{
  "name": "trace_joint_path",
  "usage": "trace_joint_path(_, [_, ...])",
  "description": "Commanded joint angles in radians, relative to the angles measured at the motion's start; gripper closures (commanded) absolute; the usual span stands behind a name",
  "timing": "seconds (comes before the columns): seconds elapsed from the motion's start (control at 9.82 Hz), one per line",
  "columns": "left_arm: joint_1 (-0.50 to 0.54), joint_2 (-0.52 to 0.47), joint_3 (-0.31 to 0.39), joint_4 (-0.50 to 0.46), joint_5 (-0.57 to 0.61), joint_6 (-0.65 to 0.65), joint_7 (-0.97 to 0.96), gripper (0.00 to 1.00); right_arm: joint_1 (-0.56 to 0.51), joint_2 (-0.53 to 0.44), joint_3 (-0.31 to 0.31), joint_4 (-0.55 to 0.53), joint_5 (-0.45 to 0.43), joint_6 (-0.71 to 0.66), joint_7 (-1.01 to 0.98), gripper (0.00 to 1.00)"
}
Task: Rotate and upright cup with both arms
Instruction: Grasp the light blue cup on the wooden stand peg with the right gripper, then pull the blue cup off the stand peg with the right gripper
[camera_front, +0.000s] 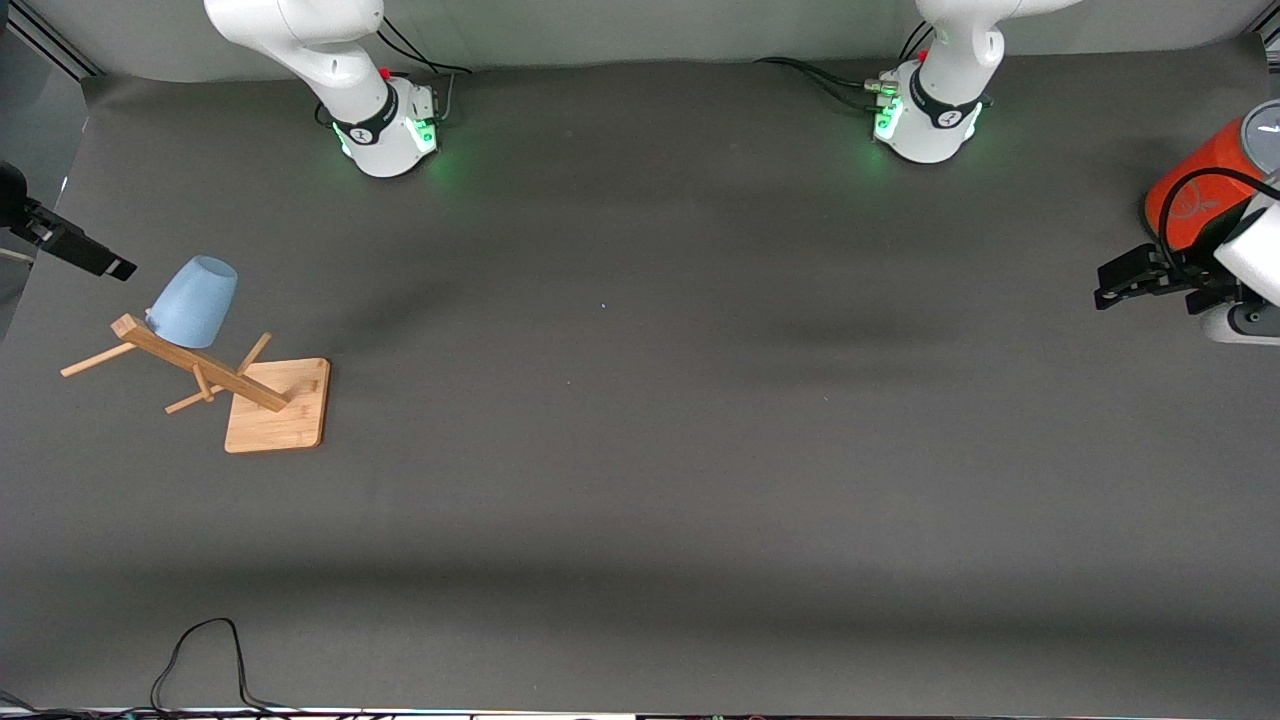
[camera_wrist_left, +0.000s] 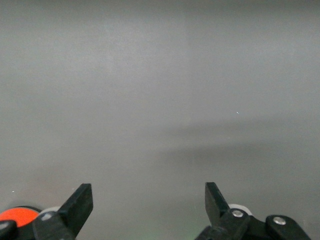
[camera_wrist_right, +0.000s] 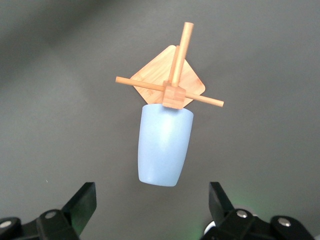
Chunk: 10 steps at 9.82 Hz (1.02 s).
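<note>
A wide dark grey counter (camera_front: 640, 450) fills the front view, with two white robot arms rising from green-lit bases along its top edge.

Toward the right arm's end of the counter, at about nine o'clock in the front view, stands a wooden rack (camera_front: 262, 400): a square bamboo base with a post and thin pegs sticking out from it. The cup (camera_front: 193, 300), a small pale-blue handleless tumbler, hangs upside down on one peg near the top of the post. Its open mouth faces the post and its closed bottom points up and away, so it sits tilted rather than upright. From the right wrist view the cup (camera_wrist_right: 165, 147) shows just under the crossed pegs of the rack (camera_wrist_right: 170, 82).

The right gripper (camera_front: 85, 255) hovers at the edge of the counter, close to the cup but not touching it. Its jaws are spread wide and hold nothing; in the right wrist view the two black fingertips (camera_wrist_right: 84, 200) stand well apart with the cup between them and farther off.

The left gripper (camera_front: 1125, 280) hangs over the counter at about three o'clock in the front view, at the left arm's end, well apart from the cup. Its jaws are also spread wide and empty; its fingertips (camera_wrist_left: 80, 200) show only bare counter between them. Just beside it stands a big orange-red cylinder (camera_front: 1195, 190) with a grey lid.
</note>
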<state>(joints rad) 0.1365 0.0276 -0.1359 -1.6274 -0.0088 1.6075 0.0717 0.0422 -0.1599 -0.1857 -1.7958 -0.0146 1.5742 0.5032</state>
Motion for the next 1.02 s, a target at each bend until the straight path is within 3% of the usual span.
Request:
trace_joint_path(0.0, [0.008,-0.008,-0.005,-0.005,-0.01,0.002,0.011,0.0,0.002,0.019,-0.005,-0.043,-0.004,0.046,0.051,0.0])
trace_joint_path(0.51, [0.008,-0.006,-0.005,-0.005,-0.01,0.003,0.011,0.0,0.004,-0.006,-0.043,-0.295,0.036,0.288,0.052,0.0])
trace_joint_path(0.92, [0.005,-0.005,-0.007,-0.008,-0.011,0.002,0.01,0.0,0.007,0.022,-0.052,-0.366,0.05,0.403,0.051,0.0])
